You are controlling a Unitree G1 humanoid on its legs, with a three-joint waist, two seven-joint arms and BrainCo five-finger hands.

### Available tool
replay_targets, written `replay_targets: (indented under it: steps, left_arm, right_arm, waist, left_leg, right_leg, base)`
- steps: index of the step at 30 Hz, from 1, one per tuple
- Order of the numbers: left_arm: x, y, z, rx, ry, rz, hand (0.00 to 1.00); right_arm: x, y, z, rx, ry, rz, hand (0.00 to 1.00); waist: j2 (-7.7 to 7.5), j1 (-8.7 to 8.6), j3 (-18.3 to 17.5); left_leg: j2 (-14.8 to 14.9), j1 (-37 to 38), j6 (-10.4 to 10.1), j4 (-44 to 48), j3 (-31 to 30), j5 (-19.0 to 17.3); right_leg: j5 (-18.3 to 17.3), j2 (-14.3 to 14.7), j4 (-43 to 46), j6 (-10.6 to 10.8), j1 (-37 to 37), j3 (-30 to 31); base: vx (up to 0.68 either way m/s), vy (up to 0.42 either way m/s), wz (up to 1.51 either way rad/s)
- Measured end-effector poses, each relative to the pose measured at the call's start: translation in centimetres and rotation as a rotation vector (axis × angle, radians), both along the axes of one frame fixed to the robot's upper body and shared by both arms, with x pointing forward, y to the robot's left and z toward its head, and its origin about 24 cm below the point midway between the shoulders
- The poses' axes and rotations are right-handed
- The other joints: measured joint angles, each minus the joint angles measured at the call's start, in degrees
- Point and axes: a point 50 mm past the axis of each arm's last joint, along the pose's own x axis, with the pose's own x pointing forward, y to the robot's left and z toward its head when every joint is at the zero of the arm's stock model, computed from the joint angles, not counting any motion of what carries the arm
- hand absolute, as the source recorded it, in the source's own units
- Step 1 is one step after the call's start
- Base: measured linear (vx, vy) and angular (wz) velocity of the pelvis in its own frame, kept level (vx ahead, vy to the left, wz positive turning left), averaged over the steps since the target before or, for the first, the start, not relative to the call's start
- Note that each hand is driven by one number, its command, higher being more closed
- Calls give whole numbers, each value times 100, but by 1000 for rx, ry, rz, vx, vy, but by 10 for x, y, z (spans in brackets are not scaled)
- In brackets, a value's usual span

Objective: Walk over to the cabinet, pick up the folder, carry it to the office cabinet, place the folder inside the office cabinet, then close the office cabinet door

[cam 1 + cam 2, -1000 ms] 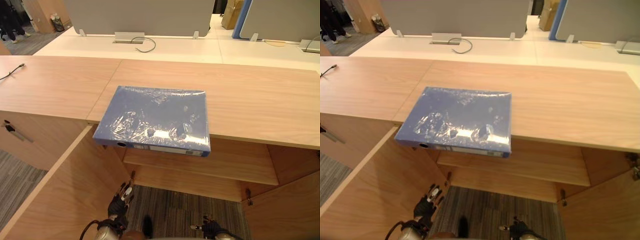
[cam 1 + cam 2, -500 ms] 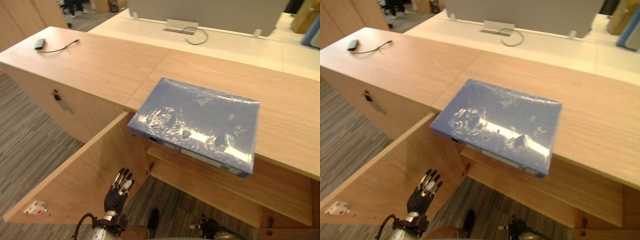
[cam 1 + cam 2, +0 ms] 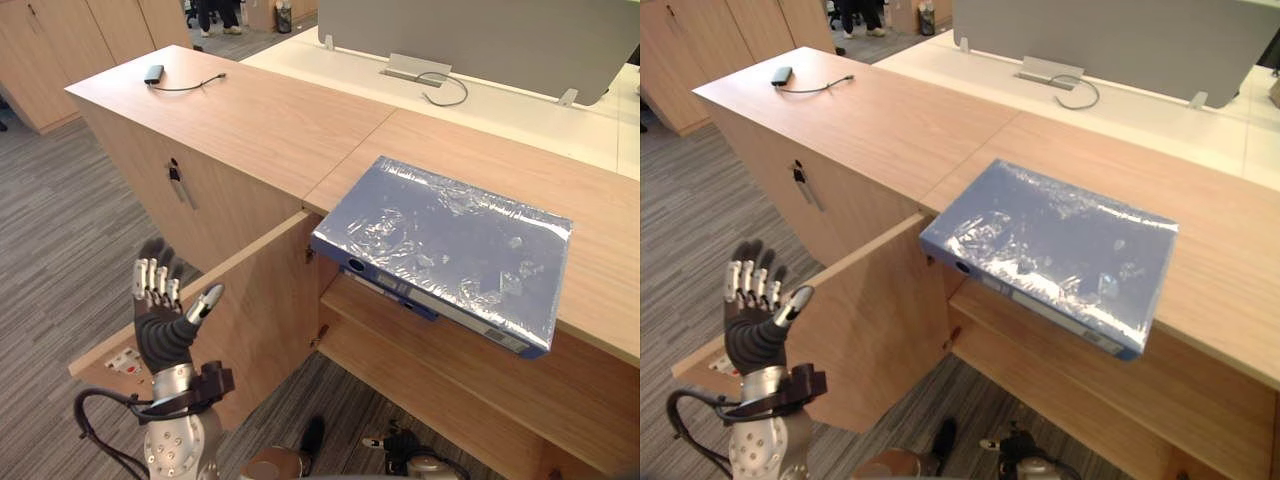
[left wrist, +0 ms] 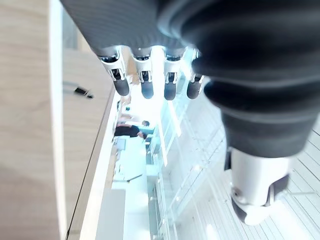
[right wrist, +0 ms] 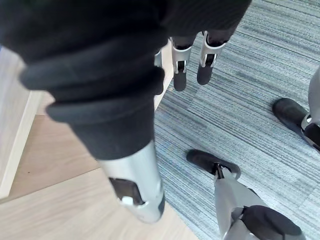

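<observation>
Left eye view is showing the blue plastic-wrapped flat folder (image 3: 445, 240) lying on the light wooden cabinet top (image 3: 250, 120), well apart from both hands. It is lying skewed, with one corner and the spine edge jutting out past the front lip over the opening below. Judgement: that overhang is giving fingers room to get under the edge for the pick-up, which is not yet started.

The left hand (image 3: 160, 325) is hovering up beside the open light wooden cabinet door (image 3: 240, 320), fingers straight and spread, thumb out to the side, holding nothing. It is probably being kept clear of the door edge. The right hand (image 5: 179, 62) is hanging low over the grey striped carpet (image 5: 240, 90), fingers loose and pointing down, holding nothing either.

Under the folder the cabinet is standing open. Its inner wooden shelf (image 3: 440, 375) is showing bare wood in the part in view; deeper inside I cannot tell. The neighbouring compartment with the small dark handle (image 3: 177, 180) is sitting closed, contents hidden. A small dark device with a cable (image 3: 153, 73) is lying on the far end of the top.
</observation>
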Motion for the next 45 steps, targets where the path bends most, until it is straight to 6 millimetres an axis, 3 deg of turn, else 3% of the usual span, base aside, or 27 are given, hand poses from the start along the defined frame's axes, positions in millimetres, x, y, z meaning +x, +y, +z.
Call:
replay_targets:
  steps: [10,17,29,45]
  left_arm:
    - [7,-47,22,498,-159,-96,0]
    - [19,-74,8,841,-226,-154,0]
    - [42,-84,-6,1158,-289,-175,0]
    - [66,-85,-5,1386,-359,-112,0]
  right_arm:
    - [-17,10,-7,-28,83,122,0]
    - [-24,-8,-9,-86,107,177,0]
    - [-25,-17,-9,-110,109,197,0]
    - [-24,-20,-9,-111,98,198,0]
  waist:
    - [-72,-66,-299]
    - [-71,-231,-509]
    - [-85,-388,-529]
    - [-106,-647,-566]
  left_leg:
    - [205,4,-97,-7,302,46]
    - [354,14,-141,-8,453,56]
    - [521,17,-213,-28,638,79]
    - [570,95,-239,-31,766,60]
  right_leg:
    - [31,140,-164,-62,-111,423]
    - [47,265,-235,-155,-159,659]
    - [38,319,-142,-251,-313,927]
    - [41,316,-123,-257,-309,1080]
  base:
    - [22,-15,-18]
    - [24,-55,-16]
    - [-14,-29,-10]
    - [-6,-11,-4]
